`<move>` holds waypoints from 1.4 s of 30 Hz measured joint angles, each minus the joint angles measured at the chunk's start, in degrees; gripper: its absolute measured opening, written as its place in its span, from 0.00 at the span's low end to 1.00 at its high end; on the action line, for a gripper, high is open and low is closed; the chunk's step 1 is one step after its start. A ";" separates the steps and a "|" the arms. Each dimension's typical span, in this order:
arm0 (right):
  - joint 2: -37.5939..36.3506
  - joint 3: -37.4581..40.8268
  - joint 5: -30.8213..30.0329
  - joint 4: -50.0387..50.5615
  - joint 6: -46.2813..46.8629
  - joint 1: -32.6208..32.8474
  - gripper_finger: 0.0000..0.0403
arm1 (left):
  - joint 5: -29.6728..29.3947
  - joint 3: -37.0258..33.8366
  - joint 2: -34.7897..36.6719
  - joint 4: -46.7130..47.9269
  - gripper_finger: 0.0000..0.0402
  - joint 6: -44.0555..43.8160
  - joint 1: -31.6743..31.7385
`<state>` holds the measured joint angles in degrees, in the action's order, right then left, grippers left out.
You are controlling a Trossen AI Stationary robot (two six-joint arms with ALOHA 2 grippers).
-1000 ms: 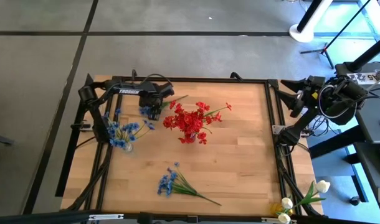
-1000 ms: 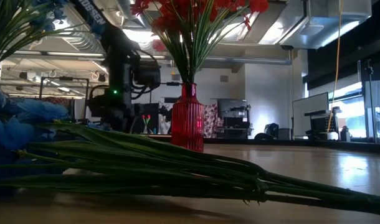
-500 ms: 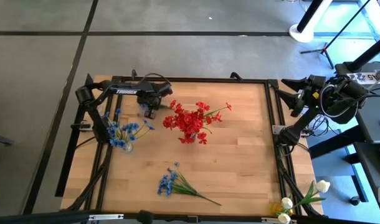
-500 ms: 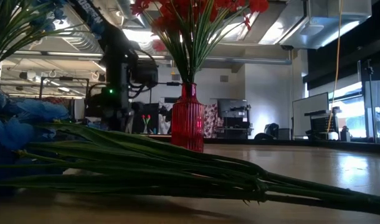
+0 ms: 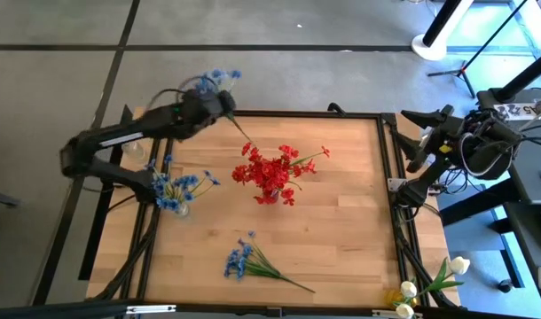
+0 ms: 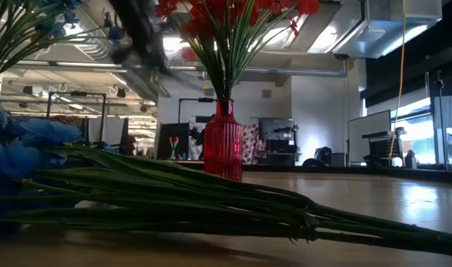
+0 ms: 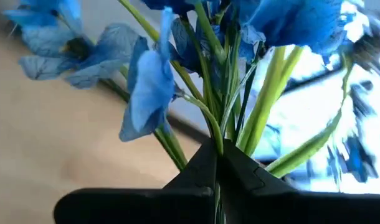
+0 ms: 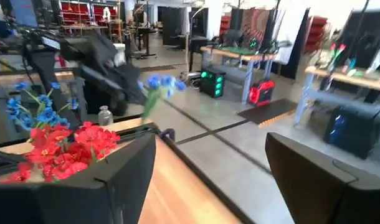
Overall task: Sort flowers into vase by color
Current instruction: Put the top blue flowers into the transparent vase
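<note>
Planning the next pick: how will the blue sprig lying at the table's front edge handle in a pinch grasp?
Probably floppy: the blue sprig has thin stems fanning from a bunched head. Likely light and bloom-heavy, so it may droop. The left gripper holds a similar sprig by its stems alone.

The high view looks straight down from well above and takes in the whole tabletop [image 5: 341,213]. The low view sits at tabletop height, level, facing the room behind, with a lying blue sprig [image 6: 174,196] close to the lens. The left wrist view looks forward past the closed left fingers [image 7: 218,171], very near the gripped blue sprig [image 7: 265,25]. The right wrist view looks between its spread fingers [image 8: 314,180] across the tabletop. High, low and right wrist views share the red bouquet [image 5: 272,170].
</note>
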<state>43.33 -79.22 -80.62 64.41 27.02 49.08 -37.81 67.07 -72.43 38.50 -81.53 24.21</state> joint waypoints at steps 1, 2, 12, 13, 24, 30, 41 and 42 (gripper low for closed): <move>0.85 0.00 -0.58 -1.65 -1.96 0.00 0.75 | -0.36 0.75 2.08 -0.25 0.00 6.39 -1.01; 1.82 0.00 -1.52 -3.40 -3.86 0.00 0.75 | -0.40 1.30 3.88 -0.18 0.00 12.37 -1.85; 10.59 0.00 -3.17 -25.39 -16.35 -5.02 0.75 | 1.60 4.98 19.20 -2.30 0.00 44.85 -6.41; 11.51 0.00 -2.01 -26.34 -15.50 -6.36 0.75 | 3.23 5.41 20.53 -4.01 0.00 48.97 -7.64; 20.13 0.08 11.73 -27.37 0.45 -19.29 0.75 | 24.57 15.41 28.72 -7.20 0.00 66.90 -18.39; 22.28 0.04 14.78 -27.32 1.65 -23.35 0.75 | 44.50 16.61 31.79 -6.87 0.00 68.17 -21.11; 22.56 0.04 10.65 -26.83 0.74 -24.48 0.75 | 65.93 12.39 33.53 -4.35 0.00 68.63 -21.71; 22.56 0.04 10.23 -26.83 -0.41 -24.48 0.75 | 66.84 10.72 33.53 -4.27 0.00 68.68 -21.71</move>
<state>65.89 -79.18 -70.39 37.58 26.61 24.60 29.02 77.79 -38.90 34.23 -12.86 2.50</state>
